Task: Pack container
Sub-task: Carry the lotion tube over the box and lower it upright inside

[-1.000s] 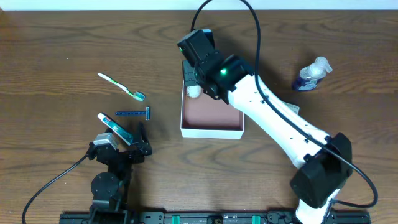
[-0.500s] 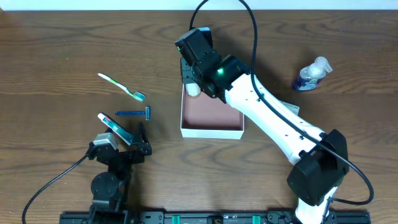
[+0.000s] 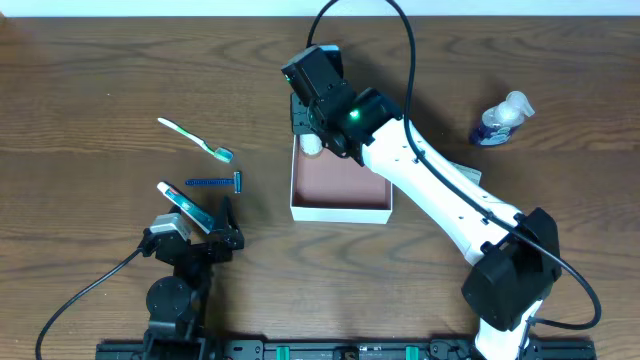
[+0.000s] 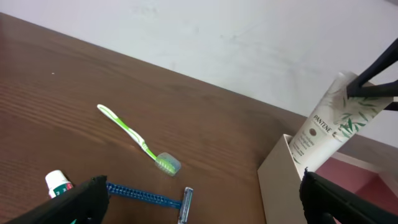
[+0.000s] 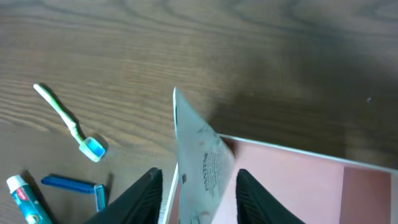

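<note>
The container (image 3: 340, 211), a square white-walled box with a pinkish inside, sits mid-table. It also shows in the left wrist view (image 4: 274, 183) and the right wrist view (image 5: 348, 186). A white Pantene tube (image 4: 326, 124) leans tilted in its far left corner, cap down (image 3: 311, 143). My right gripper (image 3: 308, 128) is open, its fingers on either side of the tube's upper end (image 5: 202, 155), with a gap on the left side. My left gripper (image 3: 196, 232) is open and empty, low at the front left, away from the container.
On the table left of the container lie a green toothbrush (image 3: 195, 138), a blue razor (image 3: 215, 182) and a small toothpaste tube (image 3: 183, 205). A clear bottle with blue liquid (image 3: 502, 118) lies at the far right. The right arm reaches across the container's right side.
The right gripper shifted slightly up and left over the container's far left corner, then held still. The left arm has not moved.
</note>
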